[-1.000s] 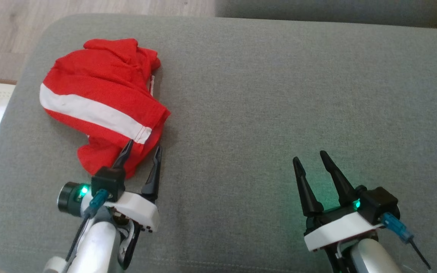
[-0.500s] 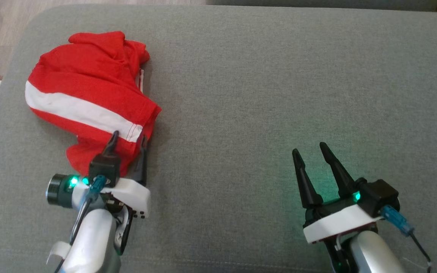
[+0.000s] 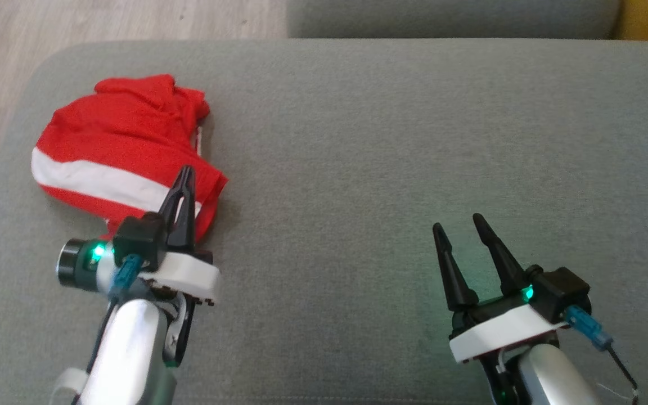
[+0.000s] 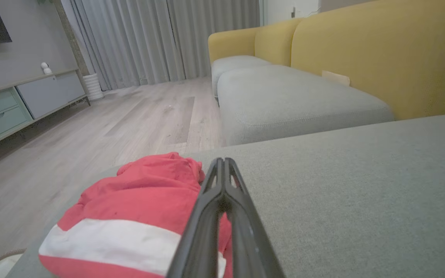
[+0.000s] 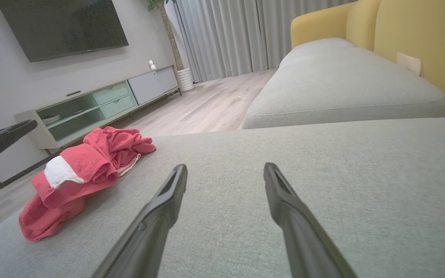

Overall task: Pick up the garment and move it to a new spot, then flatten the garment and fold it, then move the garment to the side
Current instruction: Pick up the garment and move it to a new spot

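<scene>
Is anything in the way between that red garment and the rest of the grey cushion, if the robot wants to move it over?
Nothing visible. The cushion beside the garment is plain grey fabric. The right gripper is open, well apart from the garment; the left gripper is shut at its near edge.

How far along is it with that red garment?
Nothing is done yet: the red, white-striped garment lies crumpled on the grey cushion. In hand: the left gripper is shut over its near edge, though a real pinch is unclear; the right gripper is open. Moving, flattening, folding and setting aside remain.
</scene>
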Motion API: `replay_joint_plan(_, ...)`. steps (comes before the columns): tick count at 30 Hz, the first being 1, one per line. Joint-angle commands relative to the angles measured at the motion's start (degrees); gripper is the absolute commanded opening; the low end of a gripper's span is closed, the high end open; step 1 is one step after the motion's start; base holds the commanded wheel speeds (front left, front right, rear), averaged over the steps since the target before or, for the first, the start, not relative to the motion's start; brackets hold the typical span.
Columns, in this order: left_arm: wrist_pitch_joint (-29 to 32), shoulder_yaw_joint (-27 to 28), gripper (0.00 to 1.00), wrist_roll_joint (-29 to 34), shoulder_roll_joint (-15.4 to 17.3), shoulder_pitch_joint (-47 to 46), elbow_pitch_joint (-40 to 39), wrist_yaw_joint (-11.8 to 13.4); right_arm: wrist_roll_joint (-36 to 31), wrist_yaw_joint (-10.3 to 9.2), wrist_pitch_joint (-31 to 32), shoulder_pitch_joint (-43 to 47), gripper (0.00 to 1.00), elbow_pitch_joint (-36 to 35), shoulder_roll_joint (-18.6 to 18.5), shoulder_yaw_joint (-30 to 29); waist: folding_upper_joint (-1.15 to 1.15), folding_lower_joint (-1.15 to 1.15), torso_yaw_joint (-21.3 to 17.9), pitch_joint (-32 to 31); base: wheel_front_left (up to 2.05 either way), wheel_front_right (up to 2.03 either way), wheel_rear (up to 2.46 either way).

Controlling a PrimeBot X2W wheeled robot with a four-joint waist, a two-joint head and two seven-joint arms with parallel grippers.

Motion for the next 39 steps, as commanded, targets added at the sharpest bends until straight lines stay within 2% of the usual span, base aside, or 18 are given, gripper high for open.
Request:
replay_joint_plan(1,-0.7,2.0,0.0,-0.5,1.5,-0.8,-2.7,0.5,0.3,-0.04,-0.6,-1.0,1.0,-1.6,-0.2,1.2,0.0,0.0,-1.2,-1.2,0.0,0.0,0.0)
replay_joint_plan(5,-0.7,3.2,0.0,-2.5,1.1,0.7,-6.5,0.7,1.0,-0.04,-0.6,-0.1,1.0,-2.0,-0.2,0.2,0.0,0.0,-1.9,-2.5,0.0,0.0,0.0)
replay_joint_plan(10,-0.7,4.5,0.0,-5.5,0.1,2.9,-12.3,1.0,1.3,-0.04,-0.6,1.5,1.0,-2.6,-0.2,-0.4,0.0,0.0,-0.6,-4.7,0.0,0.0,0.0)
replay_joint_plan(14,-0.7,4.9,0.0,-7.8,-0.5,5.9,-15.7,0.1,1.4,-0.04,-0.6,2.3,1.0,-3.8,-0.2,-0.7,0.0,0.0,0.6,-6.7,0.0,0.0,0.0)
replay_joint_plan(24,-0.7,6.7,0.0,-11.0,-1.1,14.5,-16.8,1.3,2.0,-0.04,-0.6,4.7,1.0,-7.3,-0.2,-1.7,0.0,0.0,3.3,-10.2,0.0,0.0,0.0)
replay_joint_plan(25,-0.7,6.6,0.24,-11.1,-1.1,15.3,-16.7,1.4,2.1,-0.04,-0.6,5.0,1.0,-7.5,-0.2,-1.7,0.0,0.0,3.6,-10.5,0.0,0.0,0.0)
replay_joint_plan(26,-0.7,6.4,0.63,-11.2,-1.2,16.1,-16.5,1.6,2.1,-0.04,-0.6,5.4,1.0,-7.7,-0.2,-1.8,0.0,0.0,4.0,-10.8,0.0,0.0,0.0)
replay_joint_plan(27,-0.7,6.2,0.92,-11.4,-1.2,16.8,-16.3,1.9,2.1,-0.04,-0.6,5.7,1.0,-7.9,-0.2,-1.9,0.0,0.0,4.4,-11.1,0.0,0.0,0.0)
replay_joint_plan(28,-0.7,5.9,1.0,-11.8,-1.2,17.4,-16.1,2.2,2.2,-0.04,-0.6,6.1,1.0,-8.0,-0.2,-1.9,0.0,0.0,4.7,-11.4,0.0,0.0,0.0)
replay_joint_plan(32,-0.7,4.8,1.0,-12.9,-1.2,19.7,-15.6,3.5,2.6,-0.04,-0.6,7.2,1.0,-8.6,-0.2,-1.8,0.0,0.0,5.9,-12.4,0.0,0.0,0.0)
replay_joint_plan(39,-0.7,4.4,1.0,-12.7,-1.2,20.2,-15.5,3.7,2.8,-0.04,-0.6,7.7,1.0,-9.2,-0.2,-1.8,0.0,0.0,6.9,-12.6,0.0,0.0,0.0)
